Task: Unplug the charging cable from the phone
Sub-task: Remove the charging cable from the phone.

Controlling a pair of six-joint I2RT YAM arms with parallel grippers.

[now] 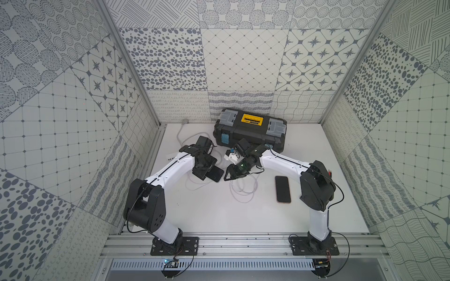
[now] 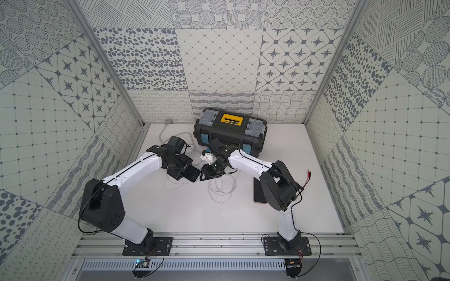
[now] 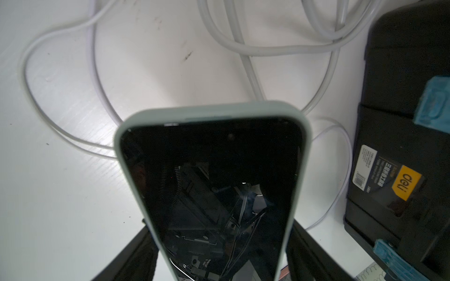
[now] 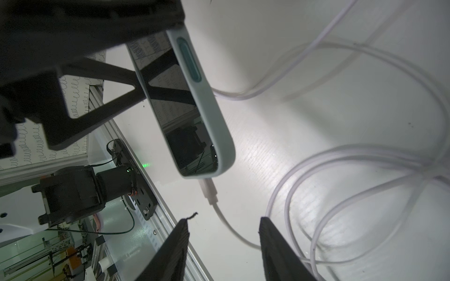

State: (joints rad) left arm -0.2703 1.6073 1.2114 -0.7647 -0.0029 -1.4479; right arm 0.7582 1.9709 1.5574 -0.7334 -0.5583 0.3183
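My left gripper (image 1: 209,173) is shut on the phone (image 1: 216,174), a dark-screened phone (image 3: 211,170) in a pale green case, and holds it above the table. Its black fingers (image 3: 136,258) press both long sides. In the right wrist view the white plug (image 4: 209,192) of the charging cable (image 4: 231,231) sits in the phone's (image 4: 214,116) lower end. My right gripper (image 4: 224,220) stands open just short of the plug. The cable runs between its fingers without touching them. In both top views the right gripper (image 1: 227,173) faces the phone's (image 2: 193,174) free end.
A black toolbox (image 1: 250,130) with a yellow label stands at the back, close behind both wrists. A second dark phone (image 1: 283,189) lies flat on the right. Loose white cable loops (image 1: 243,192) lie under the right gripper. Pale cable lies by the toolbox.
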